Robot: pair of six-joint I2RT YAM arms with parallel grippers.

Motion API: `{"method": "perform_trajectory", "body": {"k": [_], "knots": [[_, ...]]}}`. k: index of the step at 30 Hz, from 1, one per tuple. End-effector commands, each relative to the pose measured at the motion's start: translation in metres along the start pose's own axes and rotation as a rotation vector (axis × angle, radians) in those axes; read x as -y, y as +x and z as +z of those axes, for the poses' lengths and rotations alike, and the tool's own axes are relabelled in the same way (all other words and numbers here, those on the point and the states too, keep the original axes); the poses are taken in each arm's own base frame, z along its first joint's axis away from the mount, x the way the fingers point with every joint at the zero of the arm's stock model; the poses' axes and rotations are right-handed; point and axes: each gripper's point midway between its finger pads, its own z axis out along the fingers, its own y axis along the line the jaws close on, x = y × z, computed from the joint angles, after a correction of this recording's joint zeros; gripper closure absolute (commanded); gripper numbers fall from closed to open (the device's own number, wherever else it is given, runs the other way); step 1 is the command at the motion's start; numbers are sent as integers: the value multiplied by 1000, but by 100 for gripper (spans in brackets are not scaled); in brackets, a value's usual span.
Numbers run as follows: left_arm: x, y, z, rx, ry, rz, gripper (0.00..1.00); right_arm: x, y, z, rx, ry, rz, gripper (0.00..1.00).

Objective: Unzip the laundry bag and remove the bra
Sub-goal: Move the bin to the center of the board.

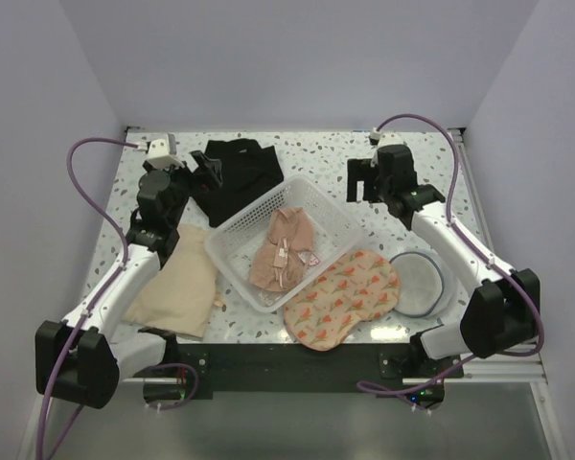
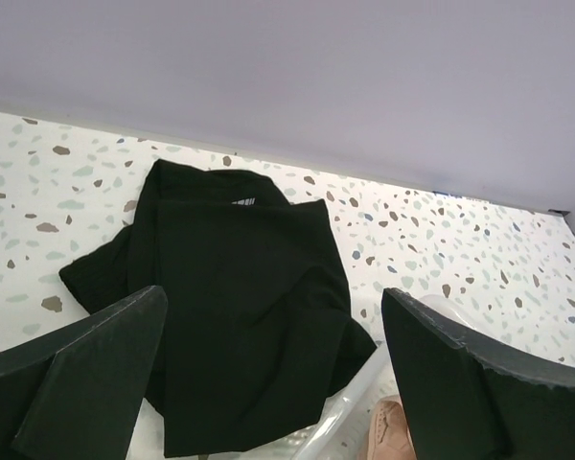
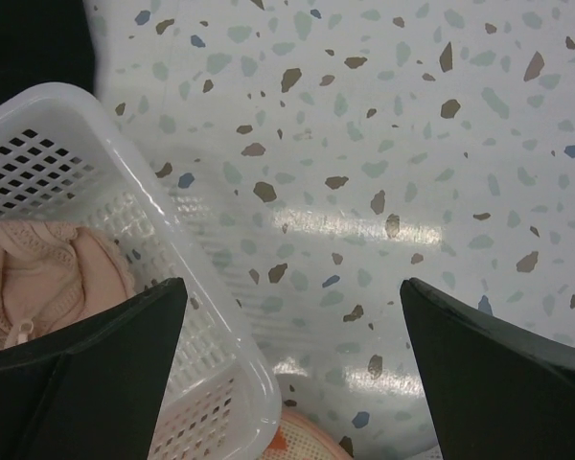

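Top external: left tool (image 1: 209, 171) and right tool (image 1: 362, 179) gape apart near perforated plastic basket (image 1: 252, 213) holding pink bra (image 1: 283, 251).

2 white arms (image 1: 115, 287), black joints (image 1: 72, 359) (purple cables (image 1: 73, 168) looping from each).

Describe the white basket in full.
The white basket is rectangular plastic with rounded corners, a smooth rim and slotted walls. It sits flat and upright, turned diagonally, in the middle of the table. A pink lacy garment lies inside. The black garment reaches its far-left rim; the orange-patterned cloth lies against its near-right side.
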Motion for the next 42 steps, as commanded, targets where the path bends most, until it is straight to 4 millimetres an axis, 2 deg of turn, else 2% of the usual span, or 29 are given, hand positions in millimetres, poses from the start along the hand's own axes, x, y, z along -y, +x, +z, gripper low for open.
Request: {"method": "perform_trajectory", "body": {"k": [1,3,8,17,27,37,42], "knots": [[2,-17,-4,21,-20,-15,0,-6,2,-8,-54,22,-105,2],[0,-14,-4,6,-37,-18,0,-13,6,-10,-86,21,-163,2],[-2,-11,-3,-6,-47,-22,0,-33,19,3,-113,-50,-228,2],[-5,-11,-4,-4,-61,-18,0,-46,52,31,-187,-128,-258,3],[-8,-10,-2,-9,-81,-15,0,-54,81,61,-222,-165,-257,8],[-11,-8,0,-22,-95,-13,0,-37,84,76,-230,-44,-242,46],[-11,-6,0,-25,-95,-12,0,-26,83,73,-213,10,-233,54]]}}
